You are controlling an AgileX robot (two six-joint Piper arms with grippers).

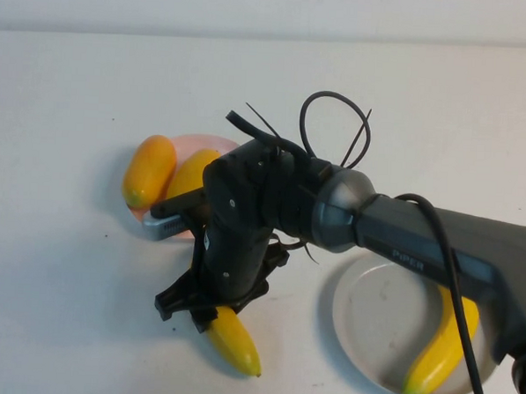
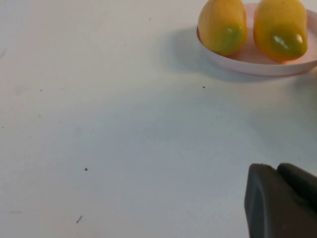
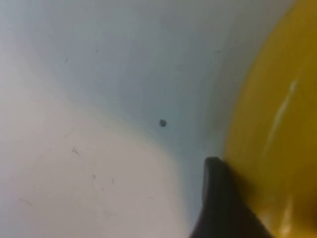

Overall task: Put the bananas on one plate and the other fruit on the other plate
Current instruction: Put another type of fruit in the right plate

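One banana (image 1: 235, 341) lies on the table in front of the pink plate (image 1: 214, 145). My right gripper (image 1: 191, 310) points down over its upper end and is shut on it; in the right wrist view one dark finger (image 3: 218, 208) presses against the yellow banana (image 3: 277, 124). A second banana (image 1: 445, 343) rests on the grey plate (image 1: 371, 317) at the right. Two plump orange-yellow fruits (image 1: 150, 171) (image 1: 192, 176) sit on the pink plate (image 2: 257, 62). My left gripper (image 2: 280, 198) is shut and empty over bare table, well short of that plate.
The right arm (image 1: 437, 250) stretches from the right edge across the grey plate to the table's middle, with loose black cables (image 1: 333, 121) looping above its wrist. It hides part of the pink plate. White tabletop (image 1: 64, 284) surrounds everything.
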